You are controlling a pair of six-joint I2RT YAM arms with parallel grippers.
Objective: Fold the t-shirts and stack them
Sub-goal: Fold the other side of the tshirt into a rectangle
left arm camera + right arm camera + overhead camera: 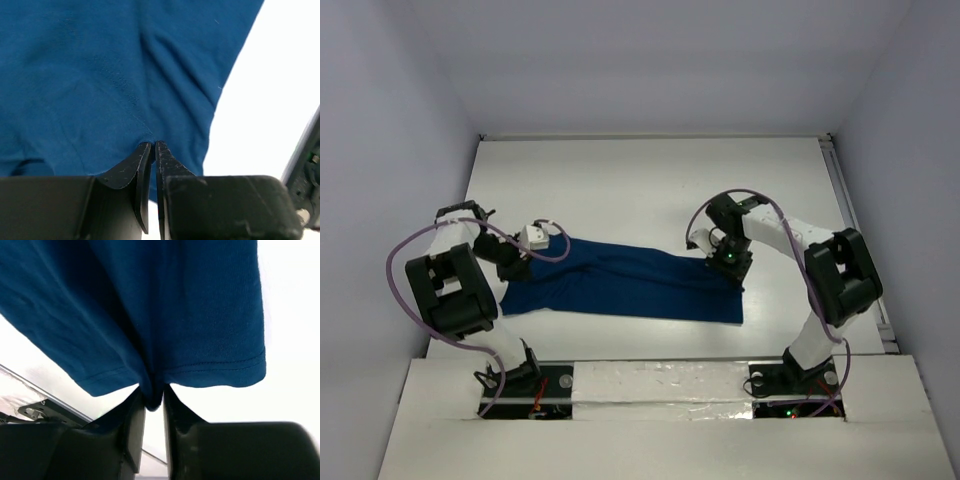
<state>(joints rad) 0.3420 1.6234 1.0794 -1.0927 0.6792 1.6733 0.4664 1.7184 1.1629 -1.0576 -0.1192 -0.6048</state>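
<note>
The navy-blue t-shirt lies as a long folded band across the near middle of the white table. Its chest graphic is hidden. My left gripper is shut on the shirt's left end; in the left wrist view the fingertips pinch the cloth. My right gripper is shut on the shirt's right end; in the right wrist view a bunched fold of the hemmed edge sits between the fingers.
White walls enclose the table on three sides. A metal rail runs along the table's right edge. The arm bases stand at the near edge, with cables looping by each wrist.
</note>
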